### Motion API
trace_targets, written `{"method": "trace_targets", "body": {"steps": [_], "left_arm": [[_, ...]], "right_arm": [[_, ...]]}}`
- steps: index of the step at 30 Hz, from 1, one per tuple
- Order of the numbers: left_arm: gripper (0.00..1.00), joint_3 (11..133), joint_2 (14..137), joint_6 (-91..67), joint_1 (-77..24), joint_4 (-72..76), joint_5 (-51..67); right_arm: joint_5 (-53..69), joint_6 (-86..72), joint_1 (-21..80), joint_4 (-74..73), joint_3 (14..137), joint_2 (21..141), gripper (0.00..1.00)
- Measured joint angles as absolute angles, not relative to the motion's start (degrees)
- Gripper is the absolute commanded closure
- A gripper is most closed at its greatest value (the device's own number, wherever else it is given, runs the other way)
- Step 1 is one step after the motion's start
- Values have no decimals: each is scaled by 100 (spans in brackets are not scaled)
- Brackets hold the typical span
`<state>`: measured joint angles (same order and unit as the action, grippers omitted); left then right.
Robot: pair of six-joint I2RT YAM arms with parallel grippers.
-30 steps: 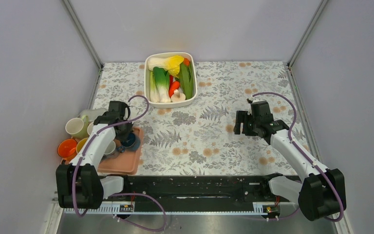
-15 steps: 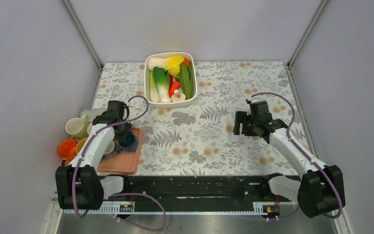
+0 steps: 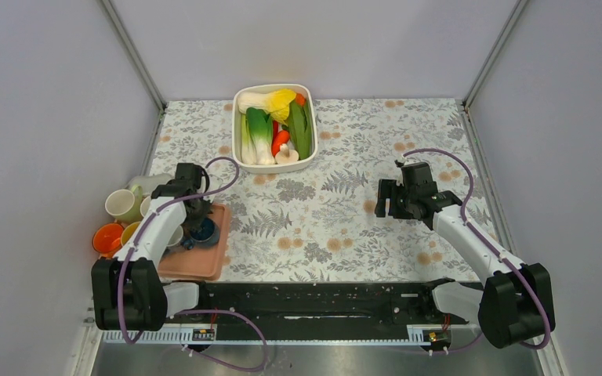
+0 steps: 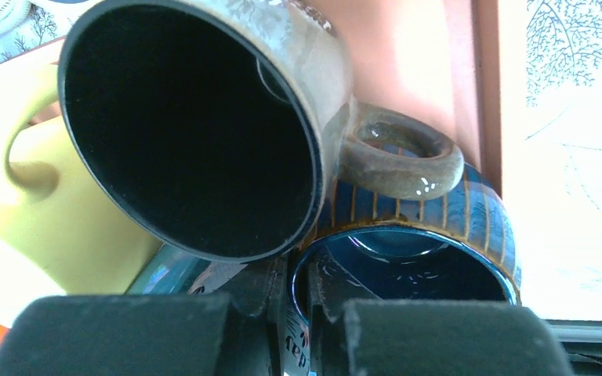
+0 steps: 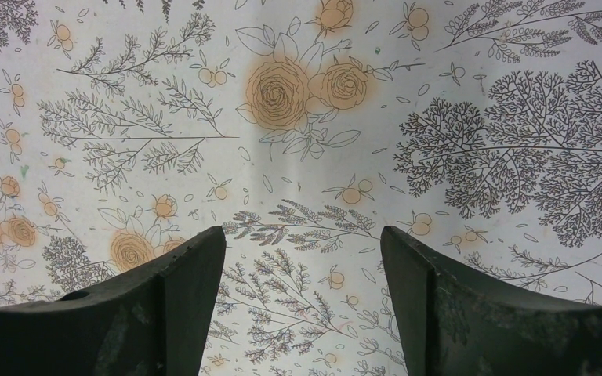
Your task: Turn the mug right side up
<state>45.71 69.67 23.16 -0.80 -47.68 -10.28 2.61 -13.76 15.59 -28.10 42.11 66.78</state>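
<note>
One blue mug (image 4: 439, 227) on the pink tray (image 3: 204, 266), rim pinched by left gripper (image 4: 298, 301); right gripper (image 5: 302, 258) gapes; dish (image 3: 237, 102) holds veggies (image 3: 260, 129).

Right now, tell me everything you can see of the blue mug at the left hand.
The blue mug looks ceramic: dark blue outside with thin tan vertical stripes, glossy blue inside. Its mouth faces the wrist camera; its handle is not visible. It is over the pink tray. The brown mug lies tipped against it, handle resting on its wall. The left hand appears to pinch its rim, one finger inside, one outside.
</note>
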Motion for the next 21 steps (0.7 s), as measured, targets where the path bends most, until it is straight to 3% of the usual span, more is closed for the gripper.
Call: {"method": "trace_targets", "body": {"steps": [4,10,21], "left_arm": [[100,4469,6958,2281,-73,-4648,-965],[73,4397,6884,2303,-23,-4571,-840],[52,4418,6495,2412,-27,-4600,-416]], "right_arm": [[261,-1376,1559,-2810,4211,6678,19],[261,-1376,1559,-2810,4211,6678,19],[266,-1376,1559,-2810,4211,6678,19]]}}
